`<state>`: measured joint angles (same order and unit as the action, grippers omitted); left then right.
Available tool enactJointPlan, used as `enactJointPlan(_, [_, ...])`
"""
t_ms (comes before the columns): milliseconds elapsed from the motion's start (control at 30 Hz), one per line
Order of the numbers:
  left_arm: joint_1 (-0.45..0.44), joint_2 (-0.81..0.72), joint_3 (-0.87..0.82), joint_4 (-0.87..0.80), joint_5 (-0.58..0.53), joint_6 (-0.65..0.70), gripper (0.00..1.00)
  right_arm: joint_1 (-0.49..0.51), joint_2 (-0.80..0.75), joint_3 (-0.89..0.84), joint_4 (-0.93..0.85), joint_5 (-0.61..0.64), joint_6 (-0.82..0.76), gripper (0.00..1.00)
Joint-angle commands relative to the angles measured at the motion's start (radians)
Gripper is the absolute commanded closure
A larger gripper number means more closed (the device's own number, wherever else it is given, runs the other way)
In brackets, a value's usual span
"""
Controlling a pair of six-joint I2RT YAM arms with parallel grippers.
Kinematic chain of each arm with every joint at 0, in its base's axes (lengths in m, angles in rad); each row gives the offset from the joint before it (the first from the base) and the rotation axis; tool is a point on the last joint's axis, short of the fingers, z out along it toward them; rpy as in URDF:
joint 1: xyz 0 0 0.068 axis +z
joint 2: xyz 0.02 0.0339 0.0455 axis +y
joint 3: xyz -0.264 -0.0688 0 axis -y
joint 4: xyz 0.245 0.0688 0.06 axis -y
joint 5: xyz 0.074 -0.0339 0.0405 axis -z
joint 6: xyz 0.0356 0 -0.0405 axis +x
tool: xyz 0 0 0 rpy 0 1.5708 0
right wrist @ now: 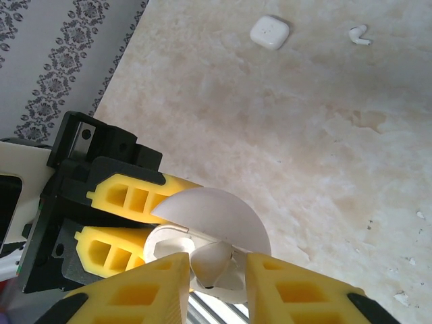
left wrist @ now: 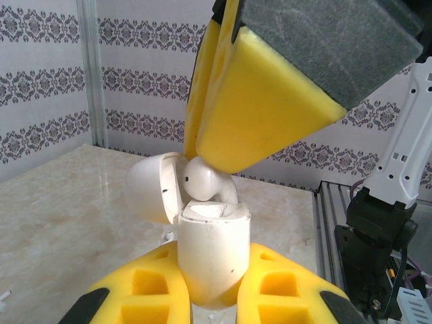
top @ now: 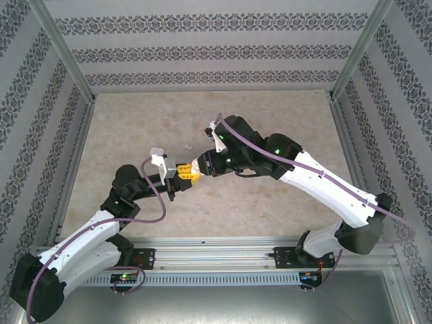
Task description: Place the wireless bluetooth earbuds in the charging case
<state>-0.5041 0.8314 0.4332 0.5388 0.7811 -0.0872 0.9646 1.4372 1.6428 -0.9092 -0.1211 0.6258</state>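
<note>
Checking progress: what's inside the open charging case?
One earbud sits at the charging case mouth, under the right end effector. Its interior below is covered, so any seated bud can't be seen.

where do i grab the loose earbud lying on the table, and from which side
Probably from straight above, pinching across the stem of the loose earbud. It lies flat on the table, so a sideways approach has little to catch, and the stem looks like its longest, straightest part; the curved head would likely slip.

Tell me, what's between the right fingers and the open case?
An earbud, just above the charging case, seen in the left wrist view.
</note>
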Motion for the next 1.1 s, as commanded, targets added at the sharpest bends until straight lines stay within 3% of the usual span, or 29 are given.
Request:
enactJointPlan(0, [-0.01, -0.001, 0.003, 0.05, 0.026, -0.006, 1.0, -0.001, 0.01, 0.008, 0.016, -0.023, 0.002, 0.73])
enactJointPlan(467, [-0.01, 0.004, 0.007, 0.039, 0.021, 0.001, 1.0, -0.001, 0.017, 0.014, -0.044, 0.023, 0.136, 0.81])
enactJointPlan(900, [-0.01, 0.005, 0.002, 0.046, 0.021, -0.005, 1.0, -0.003, -0.011, 0.015, -0.077, 0.064, 0.182, 0.57])
enactJointPlan(1067, [-0.01, 0.003, 0.002, 0.044, 0.02, -0.006, 1.0, -0.005, -0.05, 0.011, -0.046, 0.078, 0.171, 0.54])
